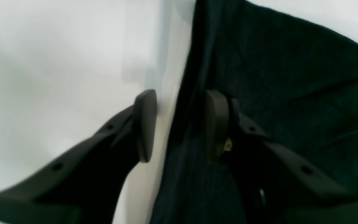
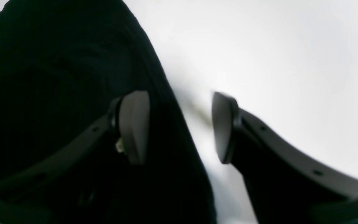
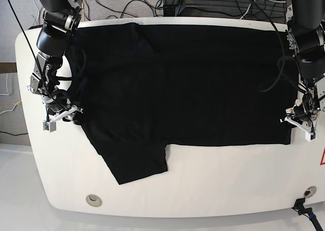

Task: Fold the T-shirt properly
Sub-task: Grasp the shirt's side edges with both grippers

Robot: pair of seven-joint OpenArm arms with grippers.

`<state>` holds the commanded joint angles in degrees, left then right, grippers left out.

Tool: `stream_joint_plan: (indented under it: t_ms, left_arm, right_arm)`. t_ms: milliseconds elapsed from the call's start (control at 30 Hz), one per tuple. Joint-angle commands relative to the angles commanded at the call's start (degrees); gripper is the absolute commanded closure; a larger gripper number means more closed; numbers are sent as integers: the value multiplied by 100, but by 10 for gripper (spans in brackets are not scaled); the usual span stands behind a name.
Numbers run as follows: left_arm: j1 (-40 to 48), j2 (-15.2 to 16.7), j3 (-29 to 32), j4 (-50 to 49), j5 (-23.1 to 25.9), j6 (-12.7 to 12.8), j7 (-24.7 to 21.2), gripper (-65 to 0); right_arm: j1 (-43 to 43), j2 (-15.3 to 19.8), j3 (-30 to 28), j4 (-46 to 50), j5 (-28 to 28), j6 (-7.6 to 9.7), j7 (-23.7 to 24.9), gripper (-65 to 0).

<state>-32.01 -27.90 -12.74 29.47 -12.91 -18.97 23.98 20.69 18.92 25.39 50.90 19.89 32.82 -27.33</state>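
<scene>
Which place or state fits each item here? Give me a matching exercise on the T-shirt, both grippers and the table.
Column one:
1. T-shirt
2. left gripper
3. right gripper
4. table

Column two:
A. white, rounded near edge
B. open, straddling the shirt edge on the base view's right
C. black, spread flat, one sleeve toward the near edge
D. open, at the shirt edge on the base view's left

Pairs: 1-C, 2-B, 3-D, 4-A

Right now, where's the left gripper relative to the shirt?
In the base view the left gripper sits at the right, open astride the T-shirt's edge near its lower corner.
</scene>
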Motion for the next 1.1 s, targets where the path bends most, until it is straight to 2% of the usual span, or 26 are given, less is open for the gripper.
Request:
stream_joint_plan:
  t_ms: [267,300,333,800,900,933,1033,1100]
  left_arm:
    - [42,-63,0,10,-30,-7,-84,-222]
    - [26,14,-5,71,-41,-27,-33,-221]
    - [38,19,-4,94,-40,-33,3,-219]
    - [60,30,1,160,-55,-90,120,-200]
    - [77,36,19,159,-91,-109,197,-169]
    - [83,21,23,142,-87,-100,241,-131]
    - [64,22,26,135,-79,-116,267,-76]
    - [75,17,19,143,-113,-108,282,-89]
  right_arm:
    - [9,-29,10,-9,-14,25,28,-322]
    - [-16,-47,20,-13,-118,-58,-42,-321]
    - [-27,-50,23,-6,-110,-64,-40,-320]
    - [38,-50,17,-26,-89,-76,-34,-321]
    - [67,-45,4,-33,-82,-47,-50,-322]
    - [90,-43,11,-33,-60,-49,-32,-322]
    - [115,-43,19,-35,-58,-22,-11,-322]
    - [118,-40,15,-54,-54,-5,-14,-321]
